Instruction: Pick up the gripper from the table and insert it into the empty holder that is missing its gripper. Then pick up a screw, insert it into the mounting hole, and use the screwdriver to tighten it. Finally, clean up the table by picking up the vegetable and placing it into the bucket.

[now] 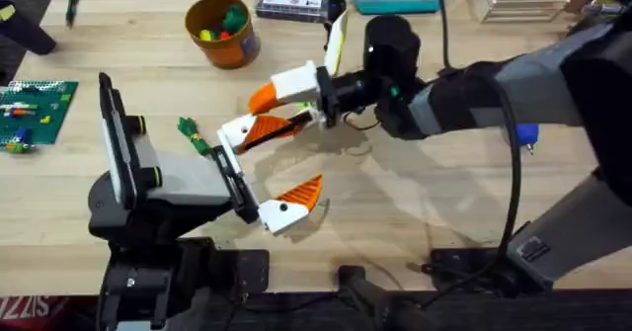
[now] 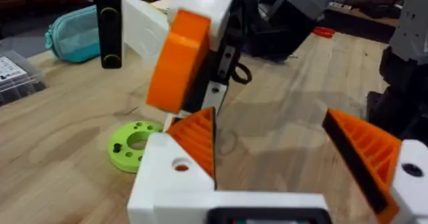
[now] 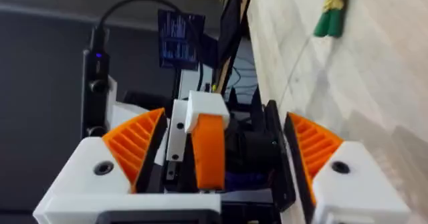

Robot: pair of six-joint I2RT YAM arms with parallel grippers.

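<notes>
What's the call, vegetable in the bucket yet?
No, the vegetable lies on the table, apart from the bucket.

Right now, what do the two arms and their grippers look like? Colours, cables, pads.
Both arms are black and grey. The left gripper has white angular finger blocks with orange ribbed pads, each block with a small dark screw hole. The right gripper has the same white blocks and orange pads. A black cable loops along the right arm.
</notes>
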